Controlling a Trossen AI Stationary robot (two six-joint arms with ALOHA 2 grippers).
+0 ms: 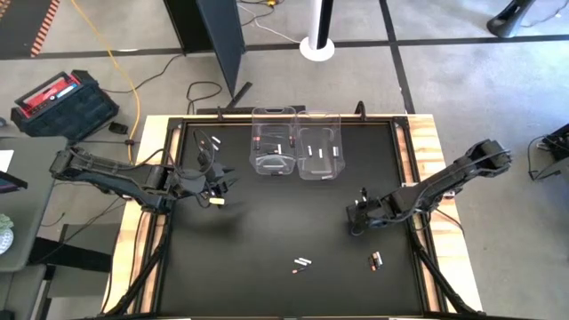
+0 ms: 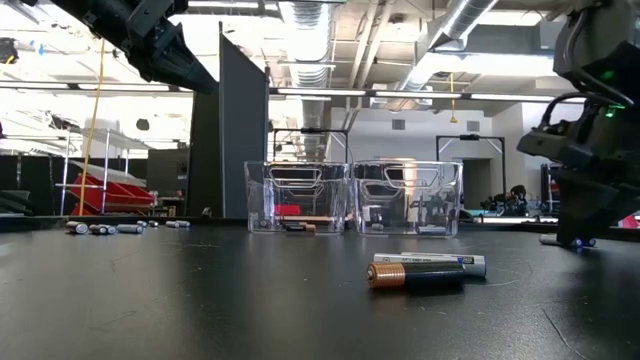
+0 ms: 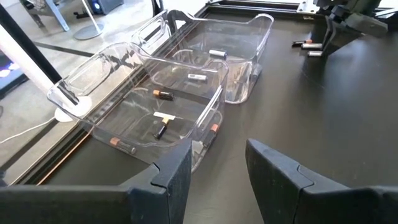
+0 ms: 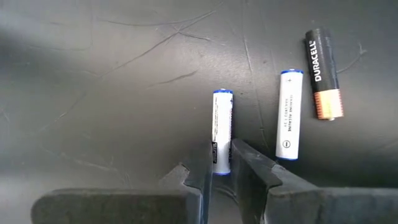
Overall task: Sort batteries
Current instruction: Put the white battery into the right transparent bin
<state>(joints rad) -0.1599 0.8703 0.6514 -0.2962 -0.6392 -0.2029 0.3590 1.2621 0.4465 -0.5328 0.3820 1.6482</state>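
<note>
Left arm reaches in from the table's left edge; its gripper (image 1: 216, 188) hangs above the mat just left of the two clear bins, and the left wrist view shows its fingers (image 3: 171, 177) apart with nothing between them. The high view is too coarse to settle that. Left bin (image 3: 81, 93) holds a dark cell (image 3: 163, 94), a white cell (image 3: 196, 77) and two more crossed near its near wall; their type cannot be made out. Right bin (image 3: 264, 28) shows two white cells (image 3: 216, 54). Loose batteries (image 1: 210, 140) lie on the mat left of the bins, seen in the low view as a small row at far left. Three cells (image 1: 302, 263) lie near the front centre, and a pair (image 1: 376, 260) to their right. Right arm comes in from the right edge, gripper (image 1: 358, 216) down at the mat, right of centre. Only the right wrist view shows its grip: fingers (image 4: 252, 165) closed on the end of a white battery (image 4: 222, 130) lying flat on the mat. Beside it lie a second white battery (image 4: 290, 114) and a black-and-copper battery (image 4: 324, 71), apart from each other. The low view shows the right gripper's fingertips.
</note>
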